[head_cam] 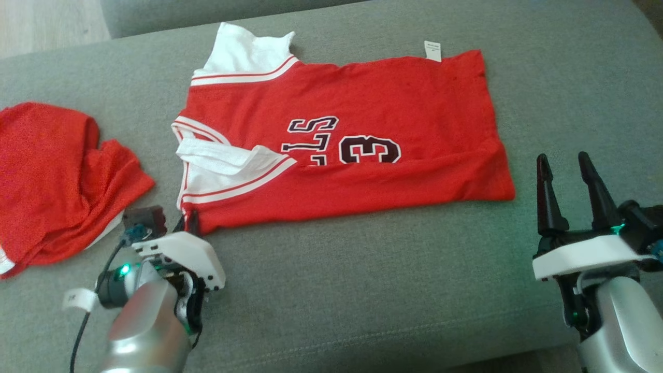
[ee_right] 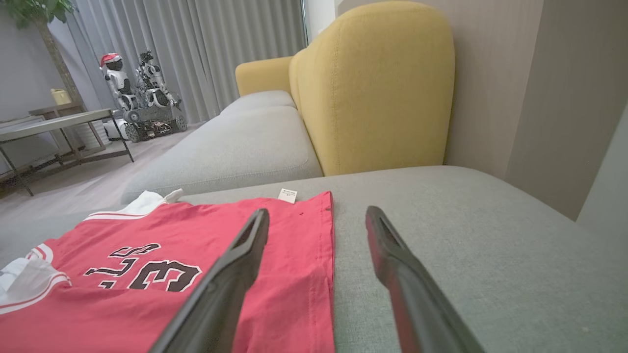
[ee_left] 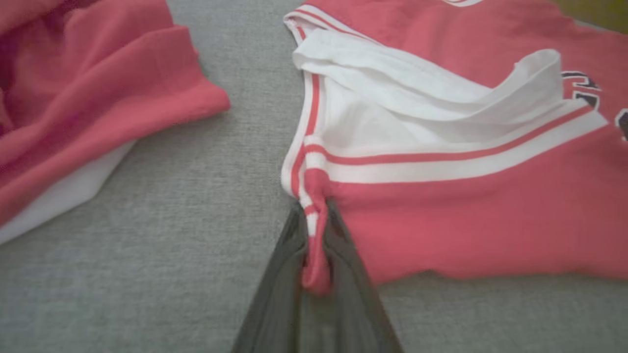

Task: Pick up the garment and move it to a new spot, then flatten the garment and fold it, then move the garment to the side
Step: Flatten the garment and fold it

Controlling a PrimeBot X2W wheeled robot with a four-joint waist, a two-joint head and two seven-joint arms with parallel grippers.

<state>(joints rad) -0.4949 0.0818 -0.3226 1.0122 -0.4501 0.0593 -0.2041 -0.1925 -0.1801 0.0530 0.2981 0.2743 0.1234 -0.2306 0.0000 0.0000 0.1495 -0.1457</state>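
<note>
The left gripper (ee_left: 314,235) pinches a corner of the red shirt (head_cam: 362,155) on the grey sofa (head_cam: 362,290).

The shirt lies spread out in the middle of the head view, with white sleeves and dark letters on it. Its lower left corner, by the striped sleeve edge, is squeezed between the two dark fingers. The right gripper (head_cam: 567,166) sits at the lower right, near the shirt's hem, fingers wide apart and holding nothing. Another red cloth (head_cam: 52,176) lies bunched at the left, apart from the shirt.
</note>
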